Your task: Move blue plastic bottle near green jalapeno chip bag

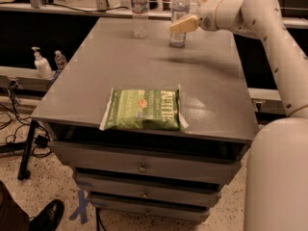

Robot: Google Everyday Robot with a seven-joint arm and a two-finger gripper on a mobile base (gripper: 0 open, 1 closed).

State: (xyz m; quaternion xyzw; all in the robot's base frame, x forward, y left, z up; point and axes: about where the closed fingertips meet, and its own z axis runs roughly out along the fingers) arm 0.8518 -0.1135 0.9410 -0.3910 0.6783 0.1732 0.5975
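Back on the table [211, 90], the gripper [182, 24] sits right at the blue plastic bottle [180, 3], honestly can't tell if it's clamped on.

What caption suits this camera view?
End effector at the blue plastic bottle, far side of table; green jalapeno chip bag near front.
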